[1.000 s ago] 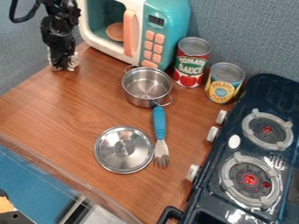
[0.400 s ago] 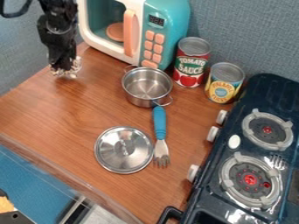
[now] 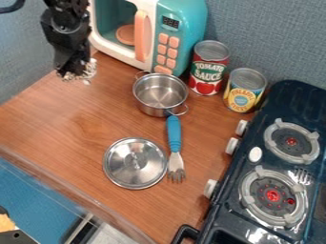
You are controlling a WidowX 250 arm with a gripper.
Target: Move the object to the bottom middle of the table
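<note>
On the brown wooden table (image 3: 70, 119), backed by blue-grey walls (image 3: 274, 38), here's the layout: the toy microwave (image 3: 181, 24) at the back, the tomato can (image 3: 207, 71) and yellow-labelled can (image 3: 244, 95) beside it, the dark stove (image 3: 296, 100) down the right. Which piece is the task's object, I can't tell: there's the steel pot (image 3: 153, 109) before the microwave, the lid (image 3: 124, 167) nearer the front, and the blue-handled fork (image 3: 174, 138) right alongside it, tines forward.

The gripper (image 3: 77, 75) hangs over the far left corner, and whether its jaws are wide, narrow or holding something, I can't tell. The arm is cut off at the top, as is the microwave; the stove runs out of view right and bottom. Wood stretches from the gripper down to the front-left edge, left of pot and lid; there's a tighter strip between fork and stove.
</note>
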